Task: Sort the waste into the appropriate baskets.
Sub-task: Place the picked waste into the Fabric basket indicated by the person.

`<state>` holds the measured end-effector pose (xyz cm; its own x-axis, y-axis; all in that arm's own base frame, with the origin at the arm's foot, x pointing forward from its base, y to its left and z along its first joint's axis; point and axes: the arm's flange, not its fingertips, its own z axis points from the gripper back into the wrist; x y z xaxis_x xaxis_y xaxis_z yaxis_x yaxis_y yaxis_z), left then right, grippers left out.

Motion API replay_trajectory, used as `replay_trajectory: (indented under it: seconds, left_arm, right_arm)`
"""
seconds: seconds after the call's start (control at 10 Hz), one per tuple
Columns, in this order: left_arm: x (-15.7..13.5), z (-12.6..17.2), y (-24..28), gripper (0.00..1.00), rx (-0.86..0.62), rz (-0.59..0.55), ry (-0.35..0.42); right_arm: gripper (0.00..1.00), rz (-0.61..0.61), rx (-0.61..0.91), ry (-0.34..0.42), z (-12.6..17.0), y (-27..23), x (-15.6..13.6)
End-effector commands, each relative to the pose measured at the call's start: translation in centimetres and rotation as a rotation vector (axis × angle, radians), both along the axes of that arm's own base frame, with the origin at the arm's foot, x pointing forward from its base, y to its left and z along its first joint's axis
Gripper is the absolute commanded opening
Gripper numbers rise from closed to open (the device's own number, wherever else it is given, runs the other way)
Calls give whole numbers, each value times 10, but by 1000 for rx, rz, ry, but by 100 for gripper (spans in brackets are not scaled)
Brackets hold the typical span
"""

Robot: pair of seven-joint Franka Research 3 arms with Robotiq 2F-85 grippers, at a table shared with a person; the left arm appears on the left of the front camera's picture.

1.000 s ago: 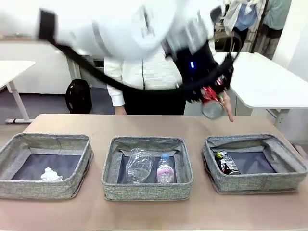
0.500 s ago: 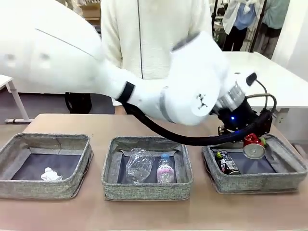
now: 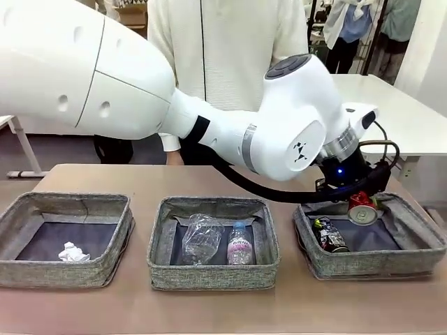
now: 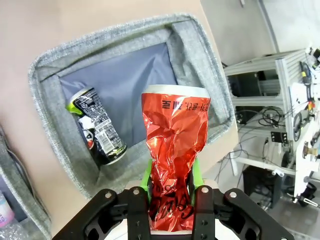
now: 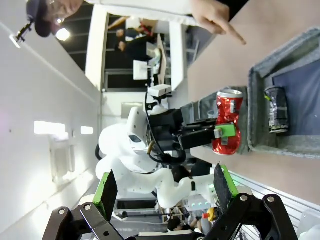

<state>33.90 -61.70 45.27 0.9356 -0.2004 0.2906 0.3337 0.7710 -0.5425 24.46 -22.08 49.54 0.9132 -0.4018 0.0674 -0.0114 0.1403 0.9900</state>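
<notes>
My left gripper (image 3: 357,201) is shut on a crumpled red can (image 3: 362,209) and holds it just above the right basket (image 3: 377,264). In the left wrist view the green pads (image 4: 146,175) pinch the red can (image 4: 175,145) by its lower part, over the basket's (image 4: 125,37) dark lining. A dark printed can (image 3: 330,235) (image 4: 98,126) lies inside that basket. The middle basket (image 3: 213,278) holds a crushed clear bottle (image 3: 202,239) and a small pink-label bottle (image 3: 239,244). A white paper ball (image 3: 73,252) lies in the left basket (image 3: 63,276). My right gripper (image 5: 164,190) stands open and holds nothing.
A person in a white top (image 3: 223,42) stands at the table's far side, one hand (image 5: 215,15) over the tabletop. The left arm's big white links (image 3: 279,125) span the space above the middle basket. Bare brown table (image 3: 223,307) runs along the near edge.
The left arm swung the red can from high over the table's far right side down to just above the right basket. The right gripper stayed open.
</notes>
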Motion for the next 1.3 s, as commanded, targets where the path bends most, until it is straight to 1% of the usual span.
replay_trajectory:
  seconds: [0.0, 0.2, 0.3, 0.4, 0.5, 0.6, 0.7, 1.1, 1.2]
  left_arm:
    - [-2, 5, -12, 32, 18, 27, -8]
    - [0, 6, -12, 32, 29, 21, 4]
    - [0, 6, -12, 90, 35, 5, -9]
    - [0, 7, -11, 90, 33, 5, -12]
    - [1, 7, -11, 100, 31, 6, -13]
    - [2, 8, -10, 91, 33, 11, -10]
    - [3, 9, -8, 100, 30, 19, -15]
    - [7, 14, 0, 100, 15, 35, -10]
    - [9, 17, 4, 100, 23, 33, 1]
  right_arm:
    - [100, 0, 10, 3, 5, -3, 0]
    - [100, 0, 10, 3, 5, -3, 0]
    - [100, 0, 10, 3, 5, -3, 0]
    - [100, 0, 10, 3, 5, -3, 0]
    - [100, 0, 10, 3, 5, -3, 0]
    - [100, 0, 10, 3, 5, -3, 0]
    - [100, 0, 10, 3, 5, -3, 0]
    - [100, 0, 10, 3, 5, -3, 0]
    - [100, 0, 10, 3, 5, -3, 0]
